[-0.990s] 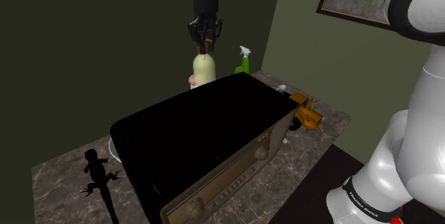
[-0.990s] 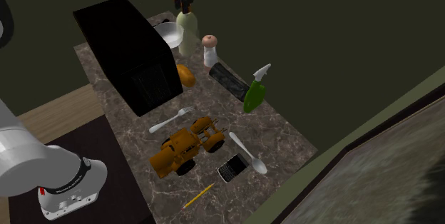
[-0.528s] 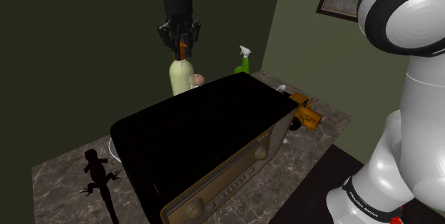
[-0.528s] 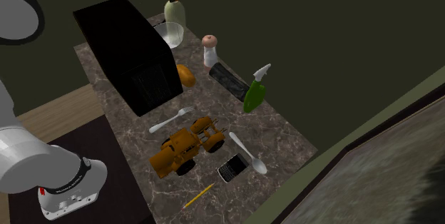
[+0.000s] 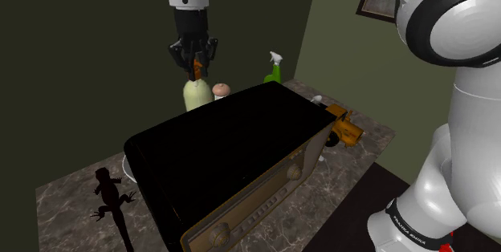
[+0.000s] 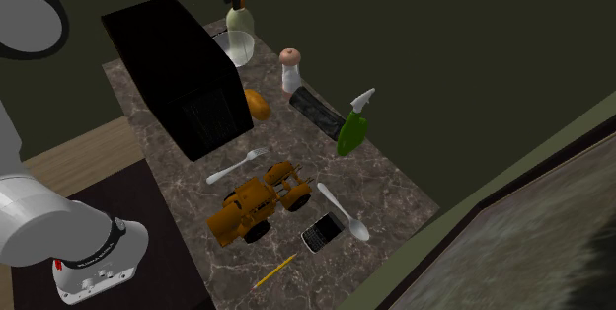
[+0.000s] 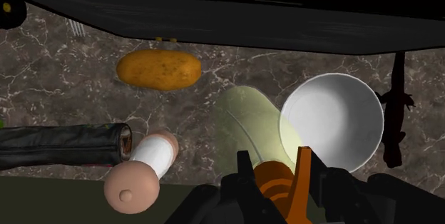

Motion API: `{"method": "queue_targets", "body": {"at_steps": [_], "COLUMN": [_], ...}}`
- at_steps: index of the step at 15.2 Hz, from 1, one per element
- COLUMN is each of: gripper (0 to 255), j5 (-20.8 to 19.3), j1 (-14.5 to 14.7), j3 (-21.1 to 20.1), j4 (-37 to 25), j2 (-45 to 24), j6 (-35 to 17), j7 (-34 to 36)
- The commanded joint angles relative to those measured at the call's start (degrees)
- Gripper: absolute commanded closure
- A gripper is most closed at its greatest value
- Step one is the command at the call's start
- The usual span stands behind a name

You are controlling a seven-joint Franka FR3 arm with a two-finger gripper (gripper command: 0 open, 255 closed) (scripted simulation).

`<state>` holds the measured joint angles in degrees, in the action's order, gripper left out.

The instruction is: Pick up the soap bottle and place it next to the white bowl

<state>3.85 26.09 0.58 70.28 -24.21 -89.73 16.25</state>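
One pale-green, orange-capped soap bottle (image 5: 195, 96) stays pinched at its neck in my jaws. It has just travelled along the counter's (image 6: 395, 180) far edge and is now beside the round white bowl (image 7: 331, 119). I judge only lowering and release remain.

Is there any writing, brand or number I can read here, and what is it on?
Nothing legible.
Pale lettering on the dark band of the robot's base: too small to read.
Keys of the phone: too small to read.
On the soap bottle and the black box: no label seen.
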Motion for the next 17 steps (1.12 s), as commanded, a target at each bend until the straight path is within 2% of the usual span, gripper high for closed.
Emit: {"method": "queue_targets", "body": {"at_steps": [1, 17], "gripper": [255, 255], "j5": [0.00, 0.12], "j1": [0.10, 0.22], "j3": [-0.02, -0.04], "j4": [2.55, 14.66], "j2": [0.60, 0.45], "j6": [-2.01, -14.25], "j7": [-0.02, -0.72]}}
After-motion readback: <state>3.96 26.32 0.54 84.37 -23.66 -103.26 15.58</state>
